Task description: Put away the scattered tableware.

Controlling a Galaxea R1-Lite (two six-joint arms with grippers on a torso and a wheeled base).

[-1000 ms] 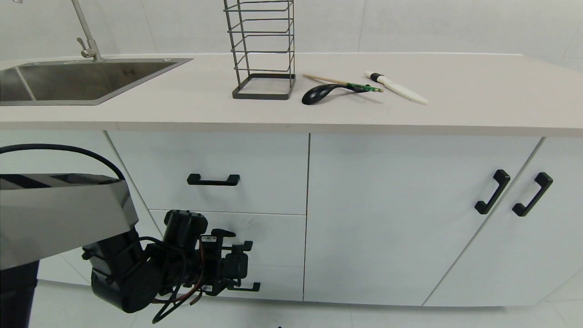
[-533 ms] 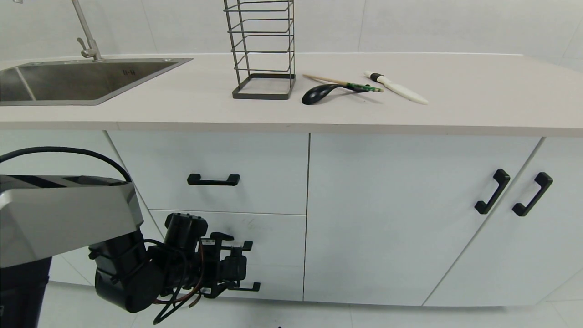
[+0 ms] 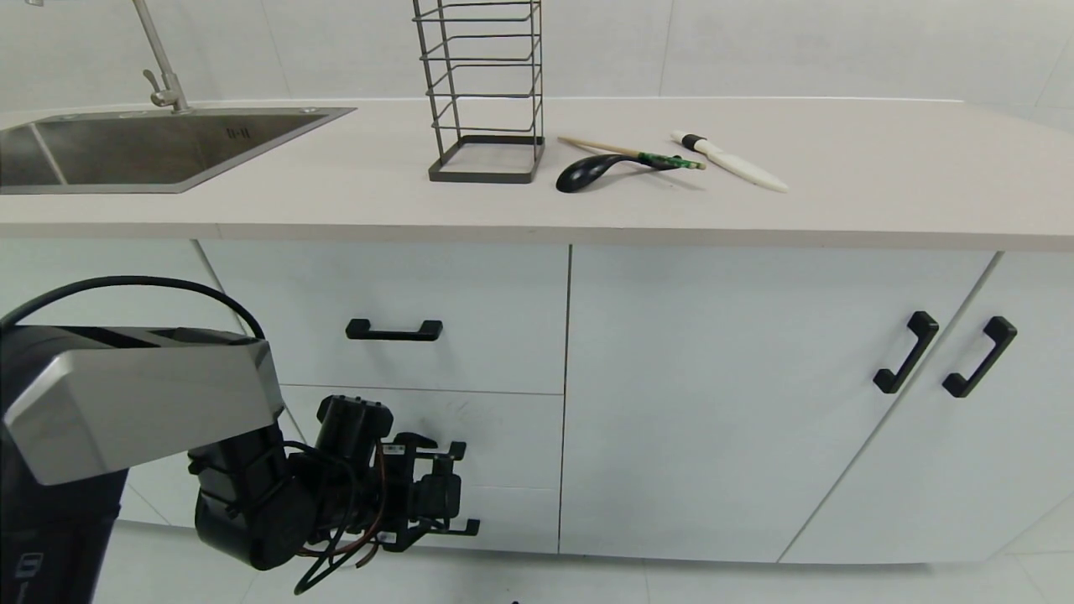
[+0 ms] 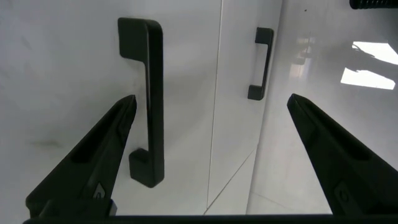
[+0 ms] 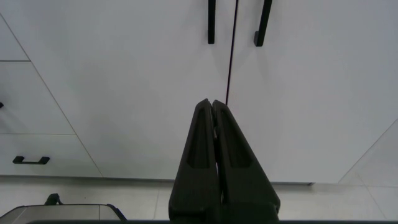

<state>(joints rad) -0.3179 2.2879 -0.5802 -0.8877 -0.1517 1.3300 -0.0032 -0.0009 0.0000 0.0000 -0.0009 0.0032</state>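
Head view gives me the black spoon point(image 3: 587, 172), chopsticks point(image 3: 631, 152) and white utensil point(image 3: 732, 162) on the counter point(image 3: 336, 201), right of the wire rack point(image 3: 485, 92). My left gripper point(image 3: 460, 491) hangs low by a drawer handle point(image 4: 148, 99), spread wide and empty. My right gripper point(image 5: 212, 109) is pressed closed, holding nothing.

**Crowded beside the rack, open elsewhere**

Spoon point(image 3: 587, 172), chopsticks point(image 3: 629, 152) and knife point(image 3: 734, 164) lie bunched just right of the upright rack point(image 3: 482, 176). Open countertop point(image 3: 881, 184) runs beyond the knife and between rack and sink point(image 3: 151, 143). Low down, a drawer handle point(image 4: 149, 99) faces my spread left gripper point(image 4: 211, 102).
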